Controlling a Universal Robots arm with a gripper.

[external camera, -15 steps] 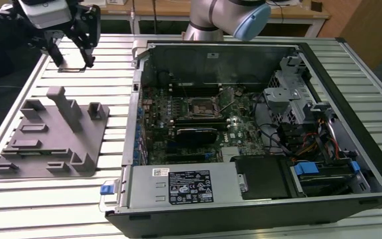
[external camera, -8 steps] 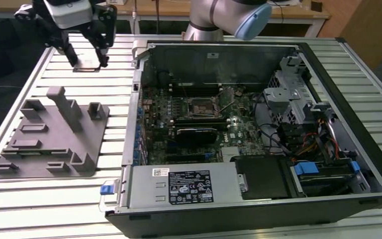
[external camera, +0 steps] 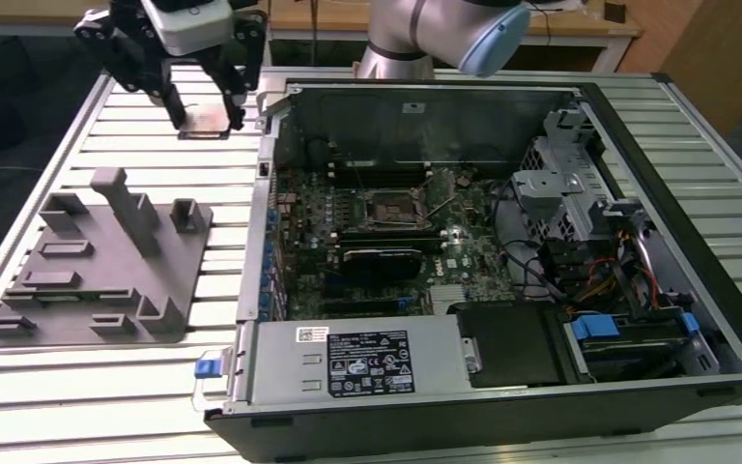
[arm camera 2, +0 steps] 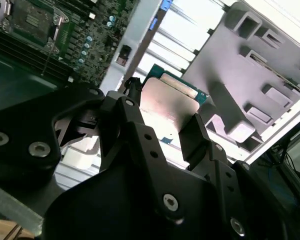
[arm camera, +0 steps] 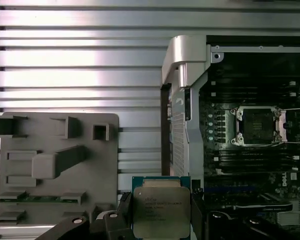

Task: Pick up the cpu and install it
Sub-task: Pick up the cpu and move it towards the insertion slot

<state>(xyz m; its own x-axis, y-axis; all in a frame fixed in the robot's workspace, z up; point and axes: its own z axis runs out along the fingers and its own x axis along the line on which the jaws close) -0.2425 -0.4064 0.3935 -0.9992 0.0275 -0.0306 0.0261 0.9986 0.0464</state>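
My gripper [external camera: 206, 114] is shut on the cpu [external camera: 209, 126], a flat square chip with a silver top. It hangs above the slatted table, off the back left corner of the open computer case [external camera: 474, 271] in the exterior view. In both wrist views the cpu [arm camera: 160, 210] [arm camera 2: 169, 100] sits between the two black fingers [arm camera 2: 127, 117], pinched at opposite edges. The black cpu socket [external camera: 390, 206] with its metal frame lies open on the motherboard inside the case, well to the exterior view's right of the gripper. The socket [arm camera: 257, 125] looks bare inside.
A grey plastic fixture [external camera: 100, 261] with raised blocks lies on the table at the exterior view's left of the case. The case wall [external camera: 266, 193] stands between gripper and motherboard. Drive cages and cables [external camera: 590, 242] fill the case's right side; a power supply [external camera: 358, 360] sits at its front.
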